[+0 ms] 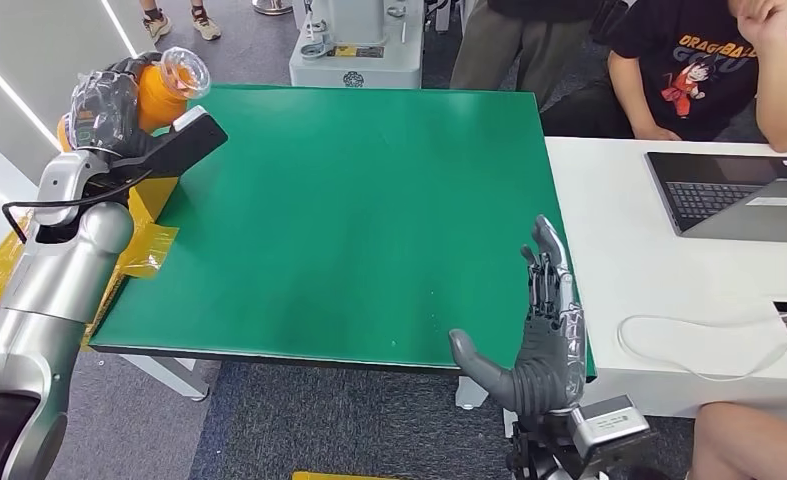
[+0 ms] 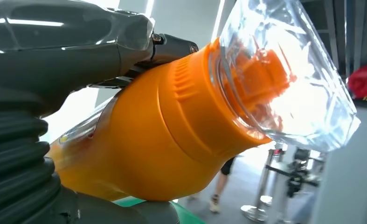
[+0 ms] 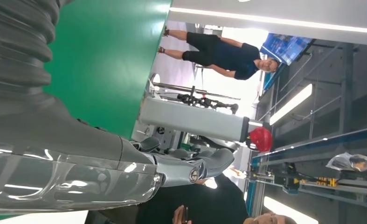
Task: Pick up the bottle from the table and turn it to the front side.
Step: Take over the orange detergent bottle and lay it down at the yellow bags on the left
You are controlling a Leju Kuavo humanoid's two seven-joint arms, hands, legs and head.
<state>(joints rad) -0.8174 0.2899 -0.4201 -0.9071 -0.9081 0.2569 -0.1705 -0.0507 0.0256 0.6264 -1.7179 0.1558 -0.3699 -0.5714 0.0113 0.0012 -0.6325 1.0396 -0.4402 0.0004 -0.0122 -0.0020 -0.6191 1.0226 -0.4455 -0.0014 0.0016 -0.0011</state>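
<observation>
An orange bottle [image 1: 159, 92] with a clear plastic cap [image 1: 185, 70] is held up in the air by my left hand [image 1: 119, 110] over the far left corner of the green table [image 1: 369, 200]. In the left wrist view the bottle [image 2: 172, 135] lies tilted in the hand's [image 2: 55, 56] grasp, its clear cap [image 2: 293, 74] pointing away from the wrist. My right hand [image 1: 541, 340] stands at the table's near right edge with fingers straight and thumb spread, holding nothing; in the right wrist view the right hand [image 3: 79, 158] is bare beside the green surface [image 3: 107, 60].
A white desk [image 1: 669, 260] with a laptop [image 1: 739, 195] and a cable adjoins the table on the right, with people seated behind it. Yellow tape or bags [image 1: 144, 240] hang at the table's left edge. A grey machine base [image 1: 354, 50] stands beyond the far edge.
</observation>
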